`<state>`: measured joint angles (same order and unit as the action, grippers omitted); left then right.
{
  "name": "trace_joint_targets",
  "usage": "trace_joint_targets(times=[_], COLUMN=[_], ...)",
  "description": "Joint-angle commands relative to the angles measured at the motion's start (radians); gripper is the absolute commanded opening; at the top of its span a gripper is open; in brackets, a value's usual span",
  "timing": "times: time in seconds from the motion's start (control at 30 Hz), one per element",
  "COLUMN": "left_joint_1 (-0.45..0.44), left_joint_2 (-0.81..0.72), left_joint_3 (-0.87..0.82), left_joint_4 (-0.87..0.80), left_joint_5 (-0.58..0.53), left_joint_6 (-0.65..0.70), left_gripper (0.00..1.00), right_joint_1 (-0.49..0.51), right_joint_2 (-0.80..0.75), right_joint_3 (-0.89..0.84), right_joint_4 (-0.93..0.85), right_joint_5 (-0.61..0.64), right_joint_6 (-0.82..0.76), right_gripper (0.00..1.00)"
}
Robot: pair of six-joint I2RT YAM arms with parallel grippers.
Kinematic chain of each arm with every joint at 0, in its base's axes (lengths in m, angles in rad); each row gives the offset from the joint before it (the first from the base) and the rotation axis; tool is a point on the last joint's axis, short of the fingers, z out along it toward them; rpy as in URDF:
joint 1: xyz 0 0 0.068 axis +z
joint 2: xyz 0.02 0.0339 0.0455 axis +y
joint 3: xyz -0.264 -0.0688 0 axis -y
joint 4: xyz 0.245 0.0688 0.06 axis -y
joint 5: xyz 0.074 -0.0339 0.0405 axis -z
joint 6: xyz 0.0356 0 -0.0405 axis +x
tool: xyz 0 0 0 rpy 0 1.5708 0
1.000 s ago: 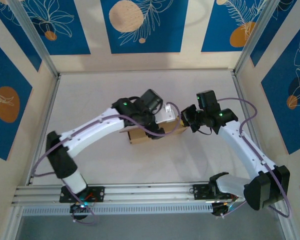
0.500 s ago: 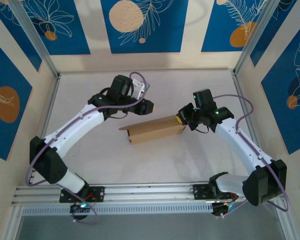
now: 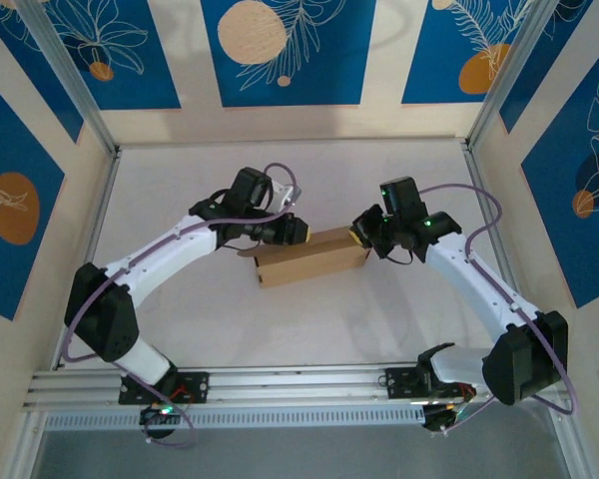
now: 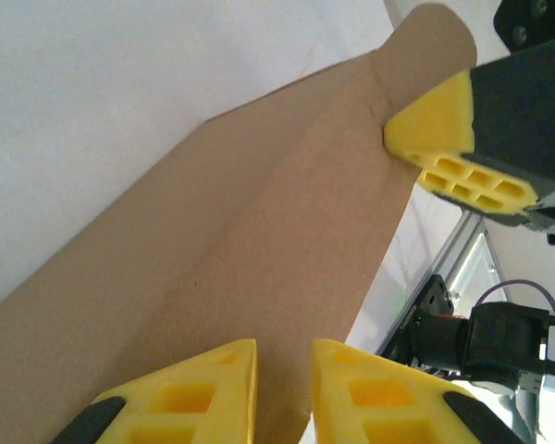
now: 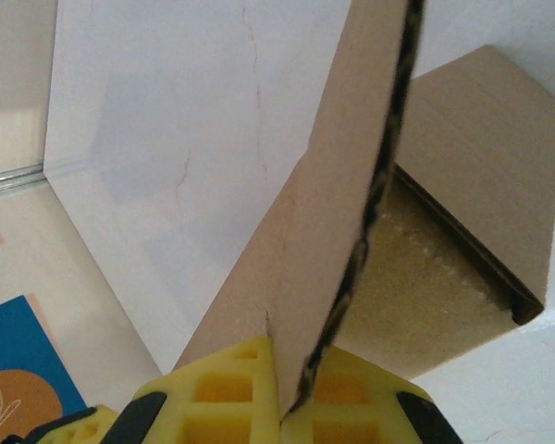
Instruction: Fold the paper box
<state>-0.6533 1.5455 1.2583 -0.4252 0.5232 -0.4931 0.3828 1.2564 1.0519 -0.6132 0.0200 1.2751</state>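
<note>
The paper box (image 3: 311,257) is a long, brown, partly folded cardboard shape lying in the middle of the table. My right gripper (image 3: 358,238) is at its right end, shut on an upright flap (image 5: 342,213) whose edge runs down between the fingers (image 5: 279,407). The box's open inside (image 5: 425,277) lies just beyond. My left gripper (image 3: 298,232) sits at the box's back edge. In the left wrist view its fingers (image 4: 284,388) stand a narrow gap apart over the cardboard (image 4: 259,240), clamping nothing. The right gripper's yellow finger (image 4: 444,139) touches a rounded tab.
The white table (image 3: 180,180) is walled by blue-and-cream panels at the back and both sides. An aluminium rail (image 3: 299,384) with both arm bases runs along the near edge. Purple cables loop off both arms.
My left gripper lifted off the box, swung back-left while its jaws narrowed, then came back to the box's back edge. The right gripper kept its hold and barely moved.
</note>
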Motion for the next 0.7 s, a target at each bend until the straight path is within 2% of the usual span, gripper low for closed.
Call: trace_joint_targets(times=[0.0, 0.27, 0.33, 0.47, 0.53, 0.6, 0.67], left_joint_1=[-0.024, -0.034, -0.033, -0.033, -0.033, -0.033, -0.031], left_joint_2=[-0.062, -0.042, -0.035, -0.016, -0.010, -0.005, 0.000], left_joint_3=[-0.033, -0.096, -0.099, -0.109, -0.116, -0.120, -0.123], left_joint_4=[0.004, -0.020, -0.037, -0.053, -0.054, -0.049, -0.052], left_joint_5=[0.005, -0.034, -0.050, -0.060, -0.062, -0.065, -0.067], left_joint_6=[0.037, 0.071, 0.084, 0.103, 0.105, 0.104, 0.106], left_gripper=[0.21, 0.18, 0.17, 0.17, 0.17, 0.17, 0.16], right_joint_1=[0.006, 0.024, 0.024, 0.022, 0.013, -0.002, -0.016], right_joint_2=[0.036, 0.039, 0.030, 0.001, -0.013, -0.023, -0.033], right_joint_3=[-0.046, -0.031, -0.022, 0.017, 0.040, 0.071, 0.098], right_joint_4=[-0.136, -0.138, -0.138, -0.153, -0.164, -0.193, -0.227], right_joint_5=[0.109, 0.115, 0.108, 0.104, 0.084, 0.056, 0.034], right_joint_6=[-0.034, -0.050, -0.061, -0.095, -0.114, -0.144, -0.177], right_gripper=[0.00, 0.01, 0.10, 0.34, 0.41, 0.45, 0.45])
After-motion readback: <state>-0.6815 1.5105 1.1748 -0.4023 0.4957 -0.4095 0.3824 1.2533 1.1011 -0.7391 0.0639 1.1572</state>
